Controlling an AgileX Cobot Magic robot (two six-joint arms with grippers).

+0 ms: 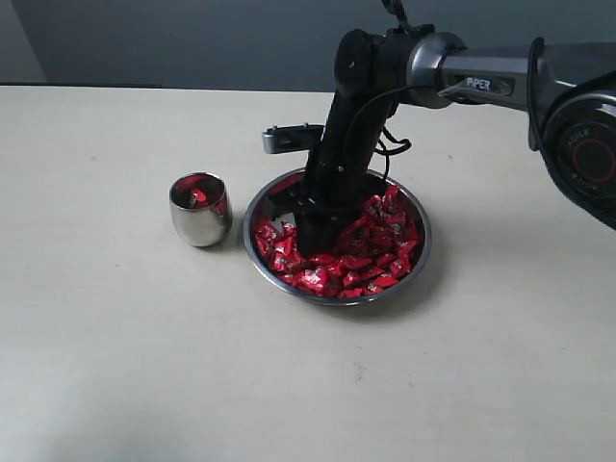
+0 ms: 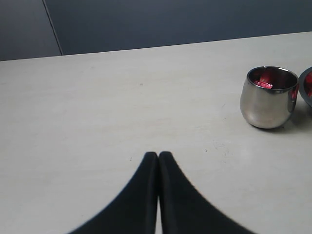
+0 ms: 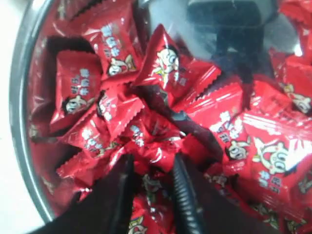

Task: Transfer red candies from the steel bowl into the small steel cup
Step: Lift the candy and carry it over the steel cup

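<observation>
The steel bowl [image 1: 249,234] holds a heap of red candies [image 1: 358,260]. My right gripper [image 1: 313,234] reaches straight down into the heap on the bowl's left half. In the right wrist view, its two fingers [image 3: 181,185] stand a candy's width apart, with a red candy [image 3: 157,155] lying between them and more red candies [image 3: 165,68] all around, inside the bowl's wall [image 3: 19,122]. The small steel cup [image 1: 199,214] stands just left of the bowl with a little red inside. My left gripper [image 2: 158,155] is shut and empty, well above bare table, short of the cup [image 2: 267,105].
The pale table [image 1: 115,337] spreads around the bowl and cup. A grey metal part [image 1: 287,139] of the right arm sticks out behind the bowl. The bowl's edge [image 2: 307,87] just shows beside the cup in the left wrist view. A dark wall runs behind the table.
</observation>
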